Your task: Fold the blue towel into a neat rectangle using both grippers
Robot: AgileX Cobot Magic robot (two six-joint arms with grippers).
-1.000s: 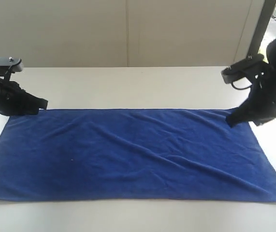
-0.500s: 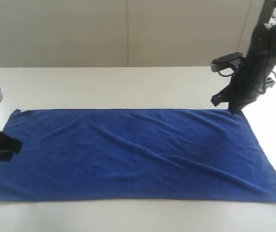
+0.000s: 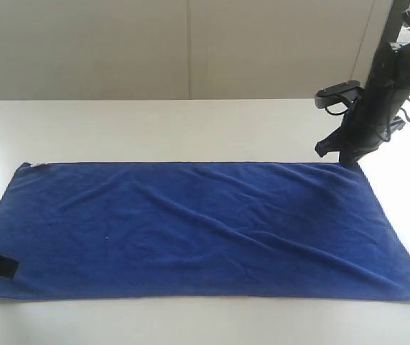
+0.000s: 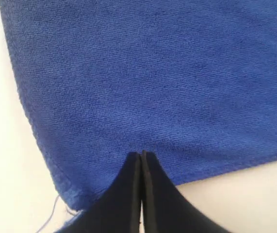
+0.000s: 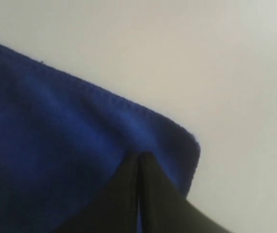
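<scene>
White table (image 3: 190, 129), towel (image 3: 205, 223) under left claw (image 4: 141, 154)

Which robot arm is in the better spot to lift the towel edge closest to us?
Left, probably. The left gripper is shut right over the near corner of the blue towel. The right gripper is shut at the far corner, away from that edge. Either must open first.

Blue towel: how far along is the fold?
Done: nothing folded yet. The blue towel lies flat in one layer on the table, lightly wrinkled. In hand: the left gripper, jaws shut, sits at the towel's near-left corner in the exterior view, and the right gripper, jaws shut, at the far-right corner. No cloth looks lifted. Left: grasp the corners, make every fold, square the rectangle.
</scene>
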